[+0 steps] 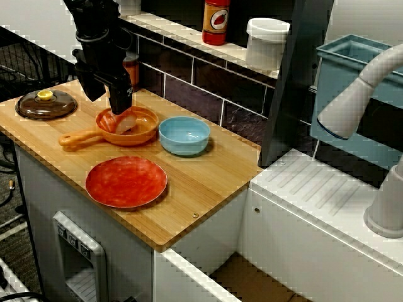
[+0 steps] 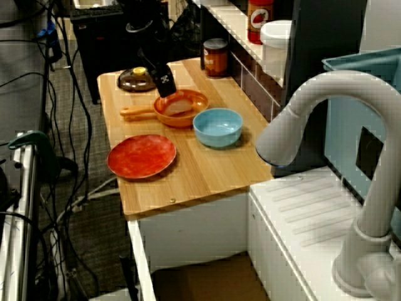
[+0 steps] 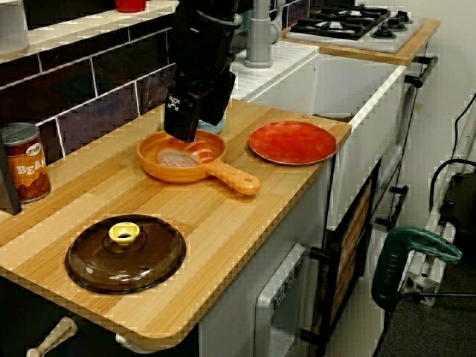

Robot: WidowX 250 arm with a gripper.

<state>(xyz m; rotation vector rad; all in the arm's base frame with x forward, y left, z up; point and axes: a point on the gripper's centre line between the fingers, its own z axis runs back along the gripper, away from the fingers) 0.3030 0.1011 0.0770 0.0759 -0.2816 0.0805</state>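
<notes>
The gripper [image 1: 121,108] is held upright over the orange pan [image 1: 143,131], tips at the pink slice [image 1: 124,122] lying flat inside, seemingly to meet it from above. The jaws are parted wide. The blue bowl [image 1: 184,135] just right of the pan is shown in the view from the front, but is almost hidden by the arm in the view from the lid end.
</notes>
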